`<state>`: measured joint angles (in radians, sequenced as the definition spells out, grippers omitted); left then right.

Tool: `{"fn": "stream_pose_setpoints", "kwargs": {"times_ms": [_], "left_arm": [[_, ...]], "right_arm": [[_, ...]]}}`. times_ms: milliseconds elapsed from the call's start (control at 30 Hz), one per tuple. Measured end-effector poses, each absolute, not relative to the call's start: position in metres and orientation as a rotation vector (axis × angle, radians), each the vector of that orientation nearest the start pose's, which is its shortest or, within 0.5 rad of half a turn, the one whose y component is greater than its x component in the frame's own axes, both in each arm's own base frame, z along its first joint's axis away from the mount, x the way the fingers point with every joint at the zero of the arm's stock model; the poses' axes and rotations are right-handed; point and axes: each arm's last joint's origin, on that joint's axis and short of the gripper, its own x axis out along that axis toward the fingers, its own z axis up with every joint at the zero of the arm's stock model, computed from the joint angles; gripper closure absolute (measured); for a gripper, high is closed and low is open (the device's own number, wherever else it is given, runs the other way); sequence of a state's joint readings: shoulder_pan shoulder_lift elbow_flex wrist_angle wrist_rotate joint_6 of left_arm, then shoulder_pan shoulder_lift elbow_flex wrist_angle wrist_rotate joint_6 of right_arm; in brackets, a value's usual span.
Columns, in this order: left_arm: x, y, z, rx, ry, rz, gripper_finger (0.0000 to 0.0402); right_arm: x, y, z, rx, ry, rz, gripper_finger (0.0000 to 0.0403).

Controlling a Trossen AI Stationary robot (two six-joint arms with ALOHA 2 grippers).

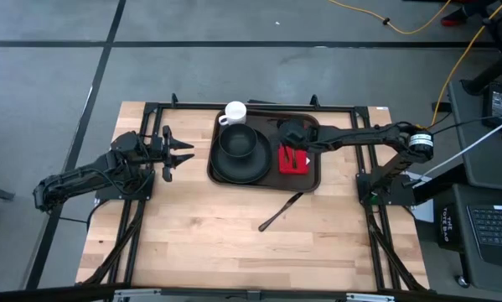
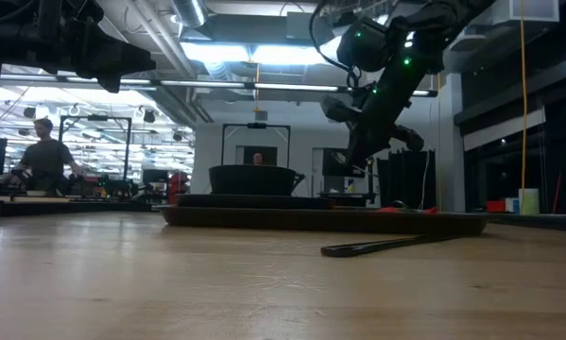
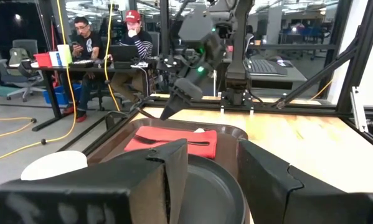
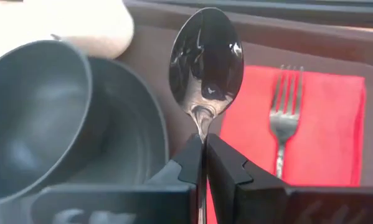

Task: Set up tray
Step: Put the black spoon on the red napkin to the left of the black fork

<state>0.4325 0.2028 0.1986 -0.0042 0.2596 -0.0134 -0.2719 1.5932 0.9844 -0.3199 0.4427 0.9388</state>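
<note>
The dark brown tray (image 1: 311, 180) lies at the table's far middle. On it are a black plate (image 1: 221, 168) carrying a black bowl (image 1: 236, 143), a white cup (image 1: 235, 111), and a red napkin (image 1: 293, 159) with a fork (image 4: 284, 118) on top. My right gripper (image 4: 205, 149) hovers over the tray between plate and napkin, shut on a shiny spoon (image 4: 205, 59). A dark knife (image 1: 280, 212) lies on the wood near the tray's near right corner. My left gripper (image 1: 182, 155) waits open, left of the tray. My right gripper pinches the spoon's neck (image 4: 203, 127), just behind its bowl, between the two fingertips (image 4: 189, 158). The fingers lie along the handle, which runs back between them out of sight. The spoon's bowl sticks out beyond the tips, lifted clear above the tray (image 4: 174, 155) between plate and napkin.
Bare wood spreads across the near half of the table (image 1: 234, 243). A black frame (image 1: 150, 109) runs round the work area. People sit at desks (image 3: 105, 43) in the room beyond the table.
</note>
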Motion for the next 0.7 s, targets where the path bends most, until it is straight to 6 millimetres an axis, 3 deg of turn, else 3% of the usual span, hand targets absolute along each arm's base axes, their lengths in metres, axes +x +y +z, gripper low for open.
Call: {"fn": "stream_pose_setpoints", "kwargs": {"times_ms": [367,700], "left_arm": [[0.096,0.036,0.215,-0.016,0.007,0.173,0.0272],[0.096,0.036,0.215,-0.016,0.007,0.173,0.0272]], "right_arm": [[0.299,-0.104,0.2,0.756,0.567,-1.074,0.0382],[0.303,-0.108,0.181,0.744,0.63,-1.105,0.0382]]}}
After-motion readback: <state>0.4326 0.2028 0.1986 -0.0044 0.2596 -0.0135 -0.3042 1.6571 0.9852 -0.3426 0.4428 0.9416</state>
